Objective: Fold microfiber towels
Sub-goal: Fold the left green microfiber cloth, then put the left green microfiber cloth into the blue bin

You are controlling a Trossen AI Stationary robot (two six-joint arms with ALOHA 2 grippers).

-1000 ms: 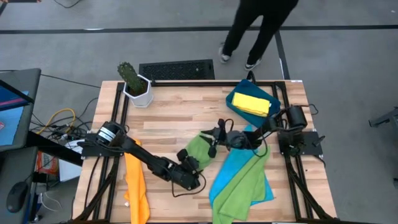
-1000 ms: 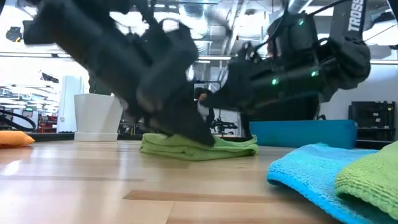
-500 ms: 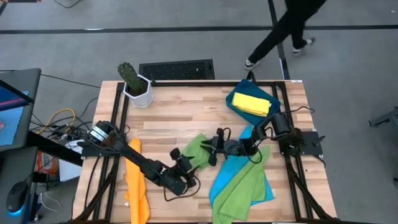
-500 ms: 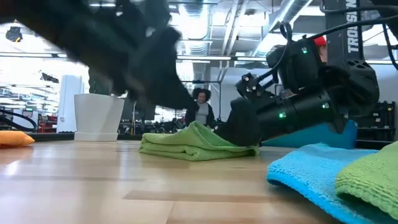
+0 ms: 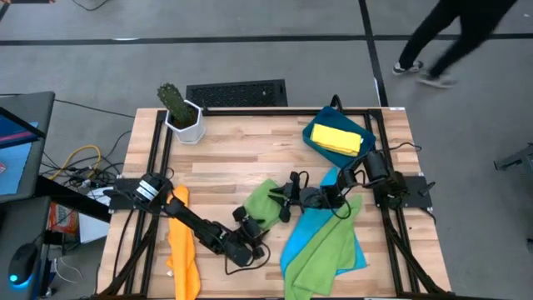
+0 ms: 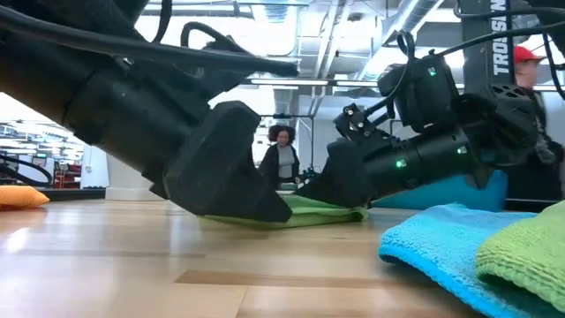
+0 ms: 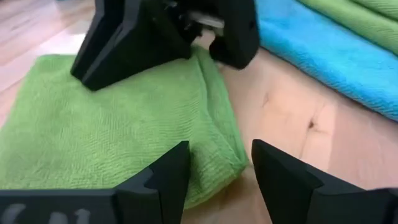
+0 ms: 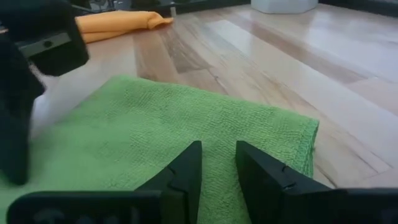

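Folded lime towel (image 5: pixel 265 202): I see it mid-table, lying flat, between my two pincers.
Left pincer (image 5: pixel 250 227): low at the near corner of that towel; in the left wrist view my fingers (image 7: pixel 163 176) stand apart, straddling the towel's folded edge, gripping nothing.
Right pincer (image 5: pixel 286 200): resting at the towel's opposite edge; in the right wrist view its fingers (image 8: pixel 186 163) sit with a narrow gap, down on the green cloth. I cannot tell whether any fabric is pinched.
Blue towel (image 5: pixel 304 229): spread at the table's near right, partly under the second lime towel (image 5: pixel 321 254).
Orange towel (image 5: pixel 181 246): a long strip at the near left, hanging over the table edge.
Yellow towel (image 5: pixel 342 138): folded, lying in the blue tray (image 5: pixel 313 135) at the far right.
Potted cactus (image 5: pixel 176 107): far left corner of the table (image 5: pixel 241 158).
Person (image 5: pixel 450 37): walking on the floor beyond the table.
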